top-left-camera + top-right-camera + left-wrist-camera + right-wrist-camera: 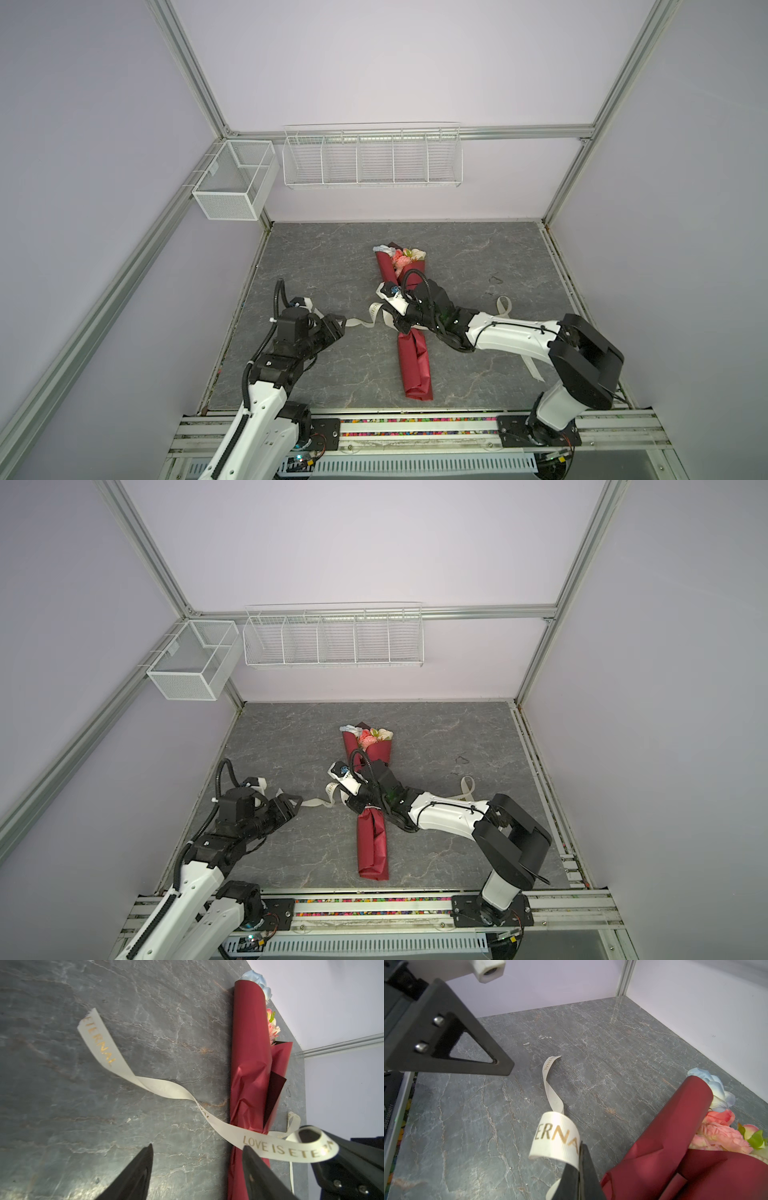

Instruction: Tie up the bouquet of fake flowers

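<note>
Ribbon (556, 1136) pinched by right gripper (580, 1159); left gripper (198, 1146) spread, empty, at 9 o'clock of bouquet (415, 361). Right should hold taut, left take tail close to bouquet.

The dark-red paper-wrapped bouquet of fake flowers (409, 365) (372, 845) lies mid-tabletop on the grey marbled stone tabletop (311, 257), blooms toward the back wall. The cream printed fabric ribbon (359, 322) (166, 1088) (556, 1136) crosses its middle, 1 tail running left and 1 curling out right. The right gripper (386, 316) (580, 1147) sits over that crossing. The left gripper (341, 321) (197, 1147) is left of the bouquet, just beside the left tail. Behind, above the tabletop, hang 2 baskets, the white mesh box (232, 183) left of the long white wire rack (372, 160).
</note>
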You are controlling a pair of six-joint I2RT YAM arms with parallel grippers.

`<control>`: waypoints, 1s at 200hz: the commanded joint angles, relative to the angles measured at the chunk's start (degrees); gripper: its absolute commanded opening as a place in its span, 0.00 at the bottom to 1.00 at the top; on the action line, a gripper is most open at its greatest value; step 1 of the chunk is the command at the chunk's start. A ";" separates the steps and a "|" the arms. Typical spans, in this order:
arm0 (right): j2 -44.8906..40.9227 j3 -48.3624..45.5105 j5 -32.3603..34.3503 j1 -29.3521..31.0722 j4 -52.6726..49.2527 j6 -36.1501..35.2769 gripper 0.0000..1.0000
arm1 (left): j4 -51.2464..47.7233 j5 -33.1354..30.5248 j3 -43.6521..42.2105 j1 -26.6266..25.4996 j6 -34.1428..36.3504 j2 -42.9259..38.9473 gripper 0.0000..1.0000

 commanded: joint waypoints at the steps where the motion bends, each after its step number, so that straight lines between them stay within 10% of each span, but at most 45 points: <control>1: 0.07 -0.52 -1.14 0.01 0.32 -1.24 0.07 | -3.04 -0.95 -2.18 0.17 -0.84 -3.71 0.69; 51: -0.12 -0.22 -2.49 0.10 0.37 -1.31 0.07 | 2.64 7.01 -1.87 0.83 -0.94 -6.32 0.97; 123: 0.20 0.22 -2.67 0.10 0.18 -1.21 0.07 | 21.74 24.67 1.67 0.88 -0.92 3.99 0.90; 161: 0.65 1.02 -2.51 0.10 -0.02 -0.84 0.08 | 20.84 11.69 3.84 -5.32 7.18 7.49 0.83; 200: 0.41 1.21 -2.76 0.09 -0.69 -0.57 0.08 | 29.26 15.26 3.42 -8.98 10.00 14.93 0.86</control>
